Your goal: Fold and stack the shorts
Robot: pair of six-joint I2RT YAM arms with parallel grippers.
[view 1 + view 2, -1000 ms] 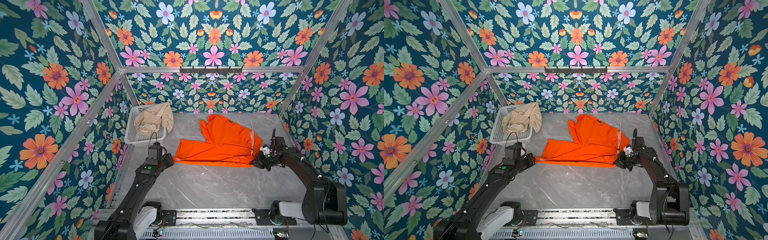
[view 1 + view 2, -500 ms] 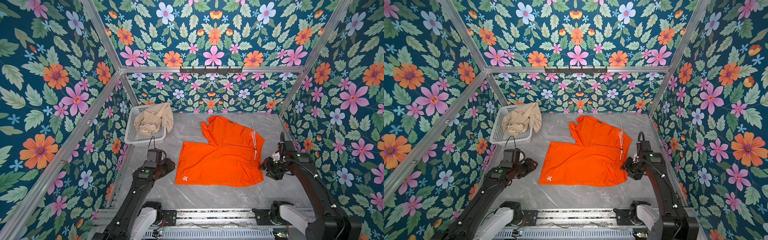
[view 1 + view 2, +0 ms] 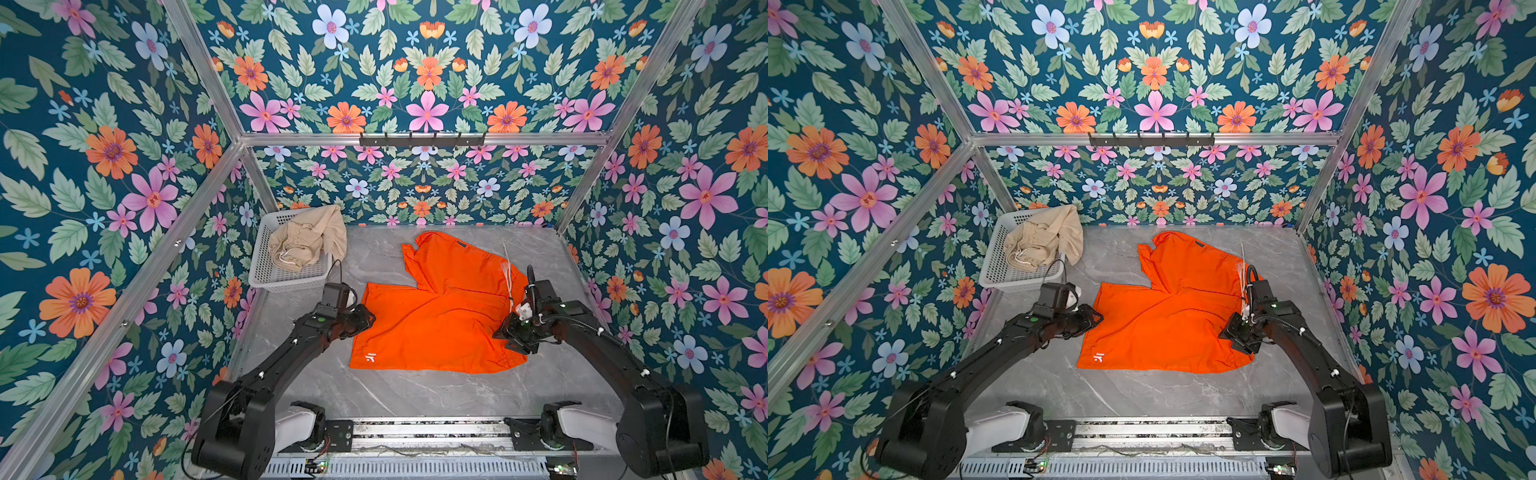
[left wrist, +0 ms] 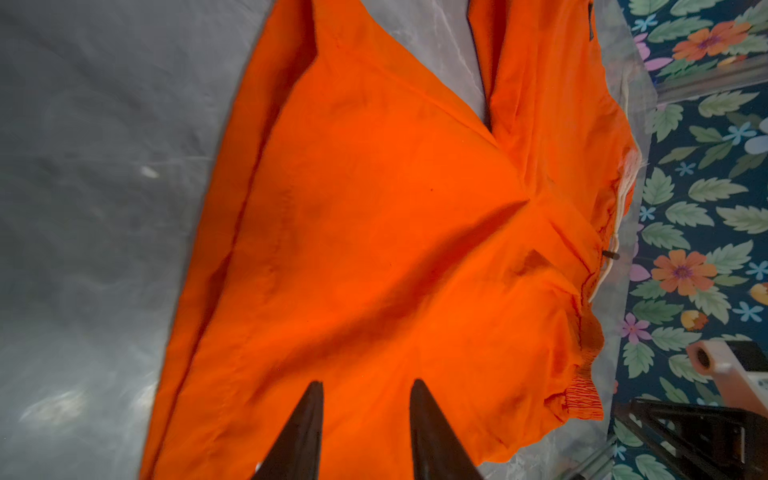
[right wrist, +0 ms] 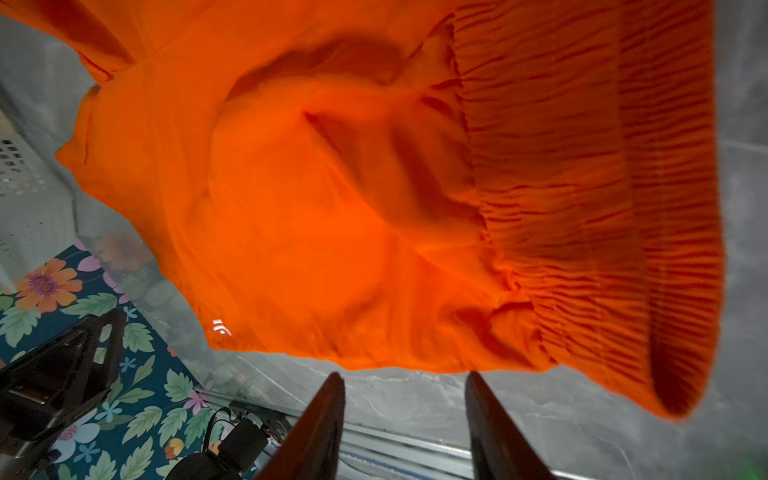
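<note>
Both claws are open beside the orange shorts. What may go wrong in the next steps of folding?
1. The orange shorts lie with the far leg splayed away from the near one, so a fold may come out crooked.
2. The drawstring trails loose near the right claw and might snag on it.
3. The beige shorts hang over the basket rim; pulling them out might drag the basket.

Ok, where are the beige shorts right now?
In both top views the beige shorts lie bunched in the white basket at the table's far left corner, spilling over its rim, well left of the orange shorts.
</note>
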